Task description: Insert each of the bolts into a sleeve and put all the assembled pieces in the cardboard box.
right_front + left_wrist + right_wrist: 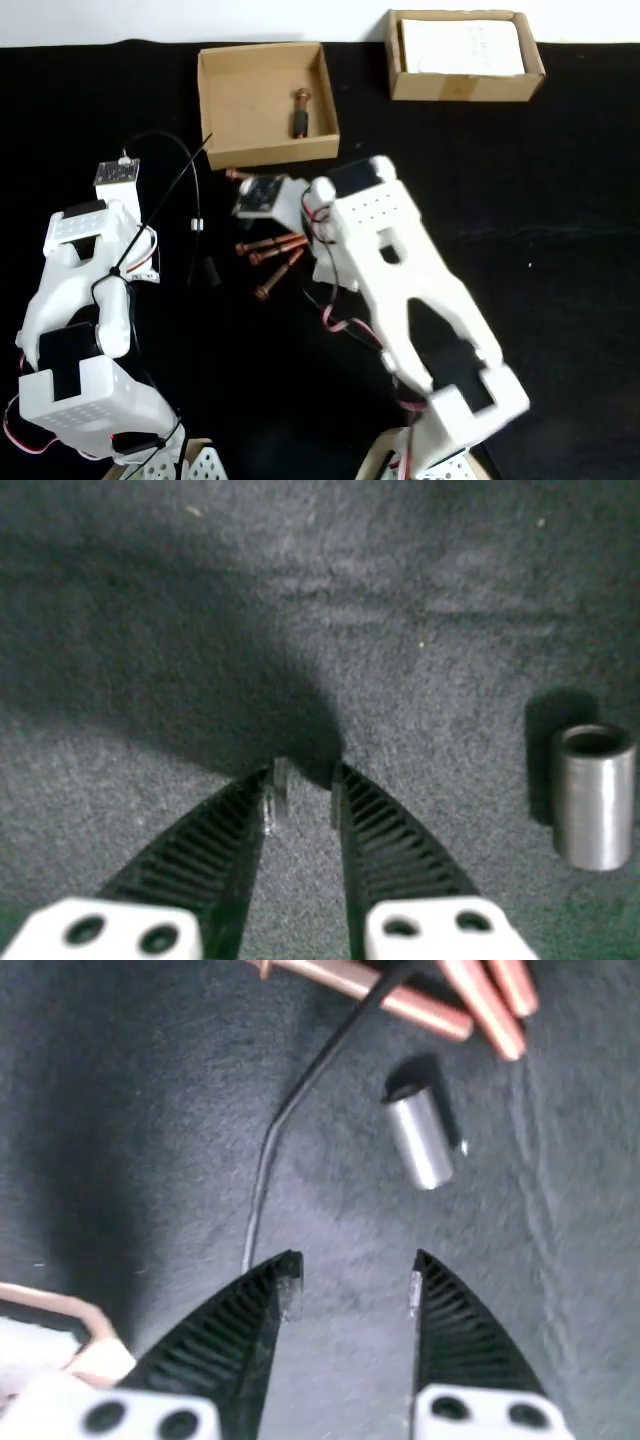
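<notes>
Your right gripper (350,1285) is hanging just off the near wall of the cardboard box (265,155), low over the black mat (560,250). Its fingers are standing wide apart and are holding nothing. A sleeve (420,1142) is lying on its side on the mat just beyond those fingertips, apart from them. A thin black cable (300,1100) is running past beside it.

The loose bolts (272,245) are lying in a small cluster on the mat on the near side of the cardboard box, close to your right gripper. One more is lying just below the box's near wall.

Inside the cardboard box you are seeing one assembled piece (300,112), a bolt seated in a sleeve, resting on the floor toward the box's right wall.

Your left gripper (303,785) is sitting farther from the cardboard box, off its near left corner. Its fingers are parted by only a narrow gap, with bare mat between them and nothing gripped. A second sleeve (593,798) is resting on the mat off to one side of it, well apart from the fingertips, its open end showing.

A second box (465,85), holding white paper, is sitting to the right of the cardboard box.
</notes>
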Tool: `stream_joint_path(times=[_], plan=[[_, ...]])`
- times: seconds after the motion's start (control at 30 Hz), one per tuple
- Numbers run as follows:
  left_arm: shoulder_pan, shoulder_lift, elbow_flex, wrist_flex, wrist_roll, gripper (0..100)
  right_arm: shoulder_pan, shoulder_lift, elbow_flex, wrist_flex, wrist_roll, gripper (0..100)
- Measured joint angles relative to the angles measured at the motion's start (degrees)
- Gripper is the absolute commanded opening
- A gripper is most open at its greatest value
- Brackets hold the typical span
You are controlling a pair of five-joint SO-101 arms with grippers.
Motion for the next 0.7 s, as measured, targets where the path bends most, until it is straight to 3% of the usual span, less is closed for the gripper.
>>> stream_joint_path(times=[0.33,0.7], plan=[[0.0,0.0,0.0,0.0,0.0,9,0.0,2.99,0.53,-6.07,10.73,16.6],[0.0,0.0,0.0,0.0,0.0,9,1.05,13.27,0.44,-15.38,14.77,16.6]])
